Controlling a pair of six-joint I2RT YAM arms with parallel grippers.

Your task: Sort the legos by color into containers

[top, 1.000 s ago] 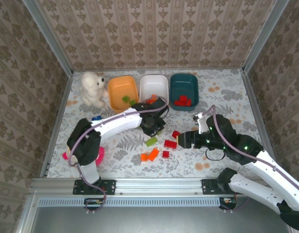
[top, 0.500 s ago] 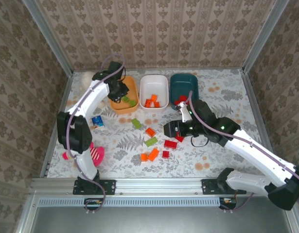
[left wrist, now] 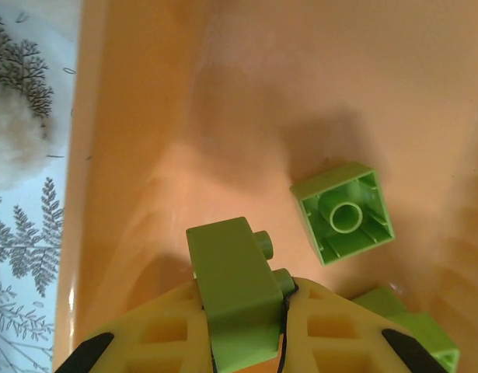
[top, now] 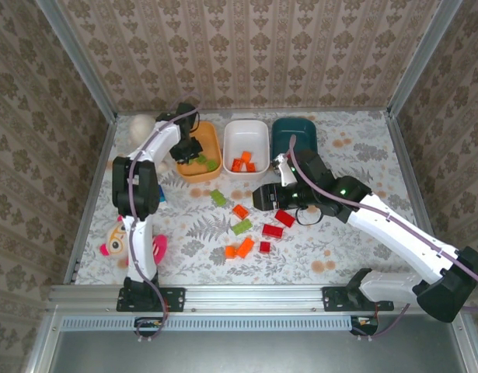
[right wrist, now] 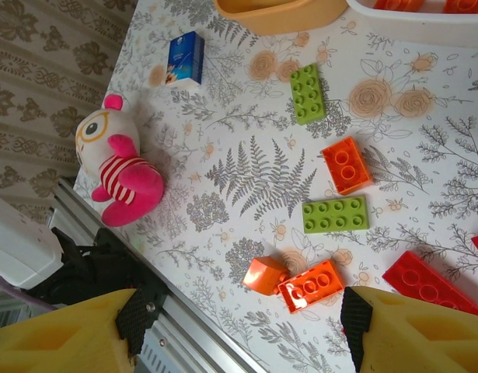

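Left wrist view has our left gripper clenched on a green brick over the orange bin (home to the greens), while our right gripper hangs spread, empty, over loose legos.

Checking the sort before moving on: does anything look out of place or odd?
One green brick in the orange bin lies upside down, hollow side up. A pink plush and blue box on the table belong in no bin.

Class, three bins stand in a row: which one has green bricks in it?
The orange bin, leftmost of the row: green bricks lie in it. The white bin holds orange bricks; the teal bin shows no green.
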